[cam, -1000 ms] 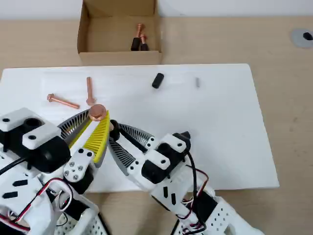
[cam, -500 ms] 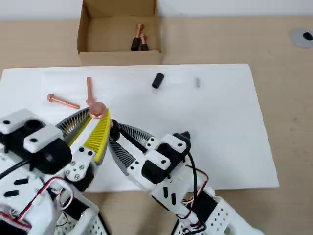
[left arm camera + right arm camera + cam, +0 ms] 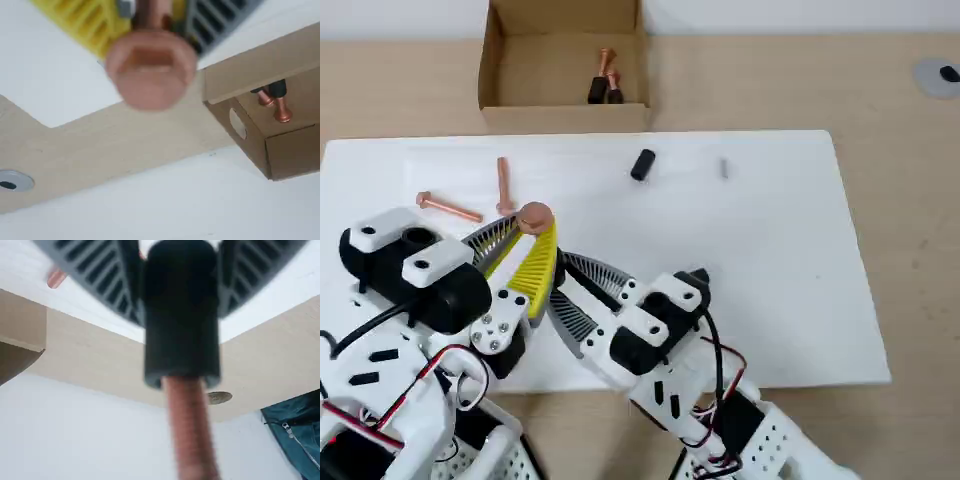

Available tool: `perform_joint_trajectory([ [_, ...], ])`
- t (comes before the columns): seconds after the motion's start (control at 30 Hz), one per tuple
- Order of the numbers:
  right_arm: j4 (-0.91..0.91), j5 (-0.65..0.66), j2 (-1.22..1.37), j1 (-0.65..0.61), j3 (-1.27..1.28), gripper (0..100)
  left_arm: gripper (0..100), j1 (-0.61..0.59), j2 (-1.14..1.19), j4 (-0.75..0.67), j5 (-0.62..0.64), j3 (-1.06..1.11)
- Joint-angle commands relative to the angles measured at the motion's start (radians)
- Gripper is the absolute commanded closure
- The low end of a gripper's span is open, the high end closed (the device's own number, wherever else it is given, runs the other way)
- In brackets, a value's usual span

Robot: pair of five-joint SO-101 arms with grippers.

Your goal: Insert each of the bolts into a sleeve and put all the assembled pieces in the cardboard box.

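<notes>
The left arm (image 3: 415, 280) and right arm (image 3: 650, 330) angle toward the cardboard box (image 3: 565, 118), tips nearly meeting. The left end effector (image 3: 531, 228), one finger yellow, clamps a copper bolt (image 3: 533, 216). The right end effector (image 3: 552, 268), just behind and farther from the box, grips a black sleeve (image 3: 182, 315).

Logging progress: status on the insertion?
Left gripper shut on bolt. Right gripper shut on sleeve, shaft at its mouth. Loose bolts, loose sleeve lie on mat, clear of both.
</notes>
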Motion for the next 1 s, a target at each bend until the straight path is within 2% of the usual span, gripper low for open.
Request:
perform_joint_trajectory([
  [0.0, -0.025, -0.008, -0.093, 0.012, -0.002, 98.8, 94, -0.012, 0.002, -0.029, -0.005, -0.008],
  [0.1, -0.025, -0.008, -0.093, 0.012, -0.002, 98.8, 88, -0.071, 0.002, -0.028, 0.034, -0.006],
  [0.23, -0.025, -0.008, -0.093, 0.012, -0.002, 98.8, 87, -0.12, 0.002, -0.025, 0.072, 0.003],
  [0.97, -0.025, -0.005, -0.093, 0.016, -0.002, 98.8, 87, -0.115, 0.002, -0.025, 0.075, -0.009],
])
